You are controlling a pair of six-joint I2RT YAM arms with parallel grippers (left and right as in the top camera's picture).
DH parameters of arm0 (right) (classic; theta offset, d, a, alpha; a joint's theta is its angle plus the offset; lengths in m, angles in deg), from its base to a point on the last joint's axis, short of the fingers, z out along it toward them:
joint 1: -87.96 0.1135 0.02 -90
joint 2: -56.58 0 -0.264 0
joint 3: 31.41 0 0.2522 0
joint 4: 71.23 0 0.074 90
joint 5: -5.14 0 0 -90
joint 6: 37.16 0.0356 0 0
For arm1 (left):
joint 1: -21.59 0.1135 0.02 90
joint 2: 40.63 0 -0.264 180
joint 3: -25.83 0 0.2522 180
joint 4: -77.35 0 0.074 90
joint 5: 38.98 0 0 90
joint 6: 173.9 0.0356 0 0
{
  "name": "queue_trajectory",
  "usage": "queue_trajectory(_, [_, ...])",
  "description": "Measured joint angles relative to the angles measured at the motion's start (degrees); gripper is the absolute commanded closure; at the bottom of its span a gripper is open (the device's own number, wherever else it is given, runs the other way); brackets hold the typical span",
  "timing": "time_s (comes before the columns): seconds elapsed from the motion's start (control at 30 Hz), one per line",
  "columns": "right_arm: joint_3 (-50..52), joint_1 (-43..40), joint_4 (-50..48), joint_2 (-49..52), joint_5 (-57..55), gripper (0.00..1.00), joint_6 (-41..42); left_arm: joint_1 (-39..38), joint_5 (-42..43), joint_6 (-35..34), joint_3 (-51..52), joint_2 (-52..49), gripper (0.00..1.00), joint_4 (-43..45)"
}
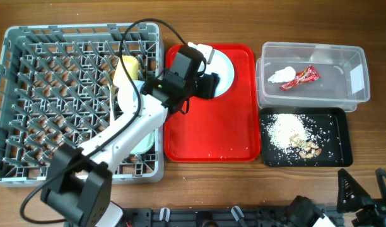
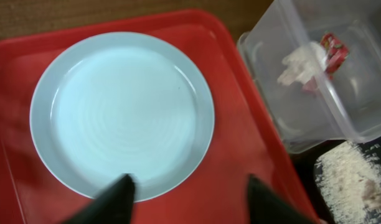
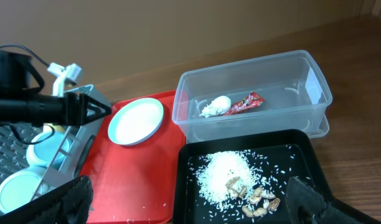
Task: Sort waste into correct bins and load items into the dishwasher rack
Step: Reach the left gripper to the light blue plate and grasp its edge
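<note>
The pale blue plate lies on the red tray. My left gripper is open and empty above the plate's near rim, one finger over the rim, the other over bare tray. The clear tub holds the white napkin and the red wrapper. The black tray holds rice and brown scraps. My right gripper is open and empty, high near the front edge, facing the black tray. The grey rack holds the yellow cup and bowls.
A few rice grains lie on the red tray's front part. My left arm crosses the rack's right side, with its cable looping above. The tub and black tray stand close together to the right of the red tray.
</note>
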Motion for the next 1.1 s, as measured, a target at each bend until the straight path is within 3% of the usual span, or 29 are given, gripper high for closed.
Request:
queue_trajectory(0.1, [0.0, 0.0, 0.0, 0.0, 0.0, 0.0, 0.0, -0.1, -0.1, 0.2, 0.0, -3.1, 0.85, 0.1])
queue_trajectory(0.23, [0.0, 0.0, 0.0, 0.0, 0.0, 0.0, 0.0, -0.9, 0.1, 0.0, 0.0, -8.7, 0.92, 2.4])
queue_trajectory(0.5, [0.0, 0.0, 0.0, 0.0, 0.0, 0.0, 0.0, -1.3, 1.0, -0.1, 0.0, -17.6, 0.96, 4.9])
queue_trajectory(0.7, [0.0, 0.0, 0.0, 0.0, 0.0, 0.0, 0.0, -1.3, 14.0, -1.6, 0.0, -17.3, 0.96, 0.3])
queue_trajectory(0.87, [0.0, 0.0, 0.0, 0.0, 0.0, 0.0, 0.0, -1.5, 32.5, -3.7, 0.0, -14.5, 0.91, -0.7])
queue_trajectory(1.0, [0.0, 0.0, 0.0, 0.0, 0.0, 0.0, 0.0, -1.5, 40.4, -4.5, 0.0, -9.8, 0.85, -2.0])
queue_trajectory(1.07, [0.0, 0.0, 0.0, 0.0, 0.0, 0.0, 0.0, -0.9, 41.6, -4.7, 0.0, -7.1, 0.76, -2.0])
queue_trajectory(1.1, [0.0, 0.0, 0.0, 0.0, 0.0, 0.0, 0.0, -0.3, 41.1, -4.9, 0.0, -5.6, 0.66, -2.1])
